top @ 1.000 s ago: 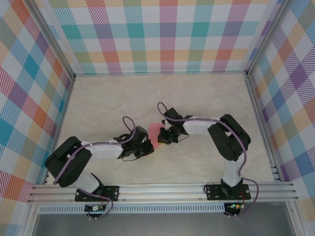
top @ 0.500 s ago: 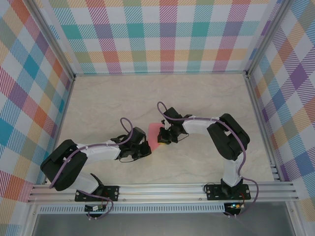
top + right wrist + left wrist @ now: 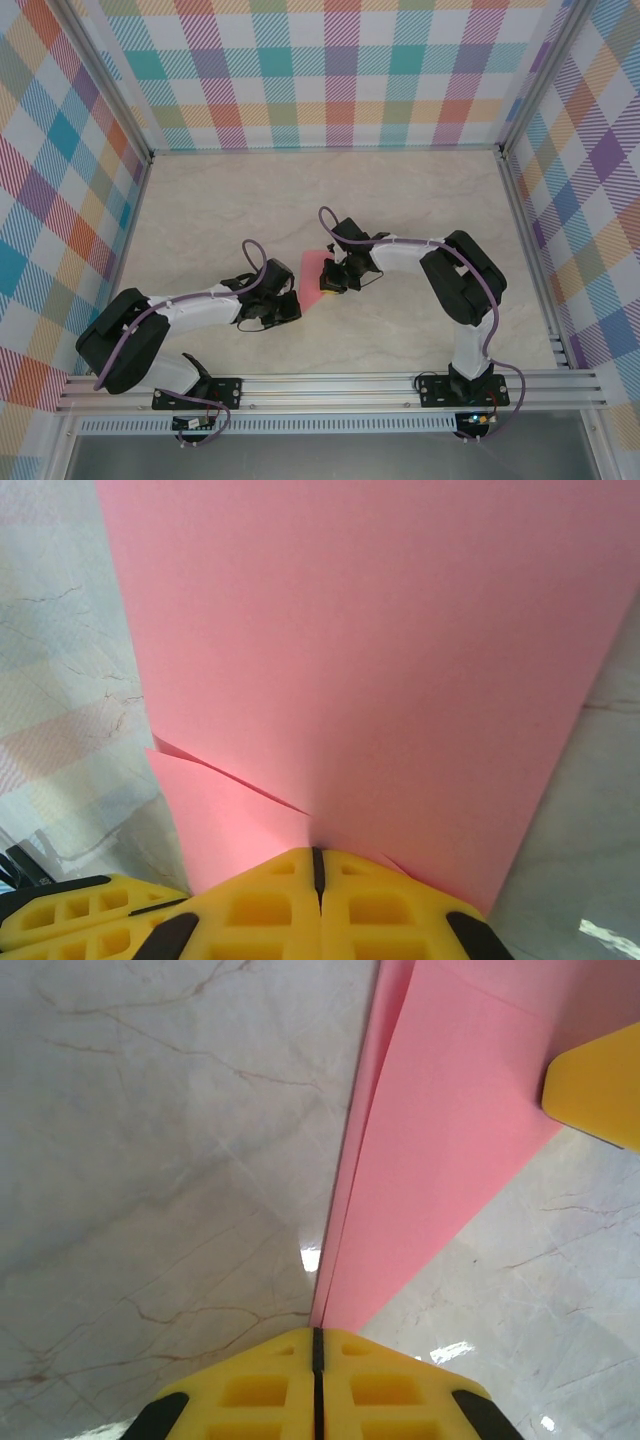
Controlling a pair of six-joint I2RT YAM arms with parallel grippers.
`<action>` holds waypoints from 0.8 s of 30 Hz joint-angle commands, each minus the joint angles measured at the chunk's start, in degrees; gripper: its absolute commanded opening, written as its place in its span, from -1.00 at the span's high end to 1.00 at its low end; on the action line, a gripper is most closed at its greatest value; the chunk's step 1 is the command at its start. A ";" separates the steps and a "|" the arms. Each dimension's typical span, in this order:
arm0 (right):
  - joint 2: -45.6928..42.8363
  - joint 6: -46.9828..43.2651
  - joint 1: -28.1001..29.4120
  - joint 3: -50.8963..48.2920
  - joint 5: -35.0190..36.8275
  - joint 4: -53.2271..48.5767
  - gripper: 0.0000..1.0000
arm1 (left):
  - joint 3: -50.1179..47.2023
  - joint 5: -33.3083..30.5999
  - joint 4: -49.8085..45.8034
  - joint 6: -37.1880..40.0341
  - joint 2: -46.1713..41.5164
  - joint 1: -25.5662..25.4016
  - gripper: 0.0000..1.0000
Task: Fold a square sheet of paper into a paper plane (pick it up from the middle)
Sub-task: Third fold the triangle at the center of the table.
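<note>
The salmon-pink sheet of paper (image 3: 311, 271) is folded into layers and held just above the marble table between both arms. My left gripper (image 3: 296, 303) is shut on its near pointed end; in the left wrist view the paper (image 3: 440, 1150) runs as a narrow folded strip out of the shut jaws (image 3: 317, 1330). My right gripper (image 3: 328, 281) is shut on the paper's right edge. Its wrist view has the paper (image 3: 380, 630) spreading wide from the shut jaws (image 3: 317, 852), with a loose lower flap (image 3: 215, 805) at the left. The right fingertip (image 3: 600, 1085) presses the sheet's right side.
The marble tabletop (image 3: 250, 200) is boxed in by plaid walls on three sides, with aluminium posts (image 3: 527, 210) along the edges. A metal rail (image 3: 330, 388) carrying both arm bases runs along the near edge.
The left arm has stretched lower and drawn its elbow toward the near left. Its gripper has slid slightly nearer along the paper. The right arm has stayed almost still.
</note>
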 commanded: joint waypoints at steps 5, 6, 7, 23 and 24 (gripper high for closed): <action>2.31 -0.32 -0.26 0.06 4.62 -3.50 0.90 | 3.92 -1.53 -15.44 5.26 -2.78 1.12 0.83; 1.57 -0.43 -0.26 0.63 3.98 -3.11 0.87 | 4.71 -1.74 -15.05 5.40 -3.48 1.45 0.82; 0.53 -0.67 -0.26 1.08 3.36 -2.47 0.82 | 5.51 -2.10 -14.20 5.29 -4.23 1.72 0.81; -12.17 2.82 -5.46 -6.80 3.79 3.47 0.00 | 10.80 -2.33 4.54 1.90 5.56 3.62 0.85; -11.80 3.04 -5.72 -7.12 3.07 3.95 -0.01 | 11.11 -3.17 3.95 1.88 6.13 3.64 0.86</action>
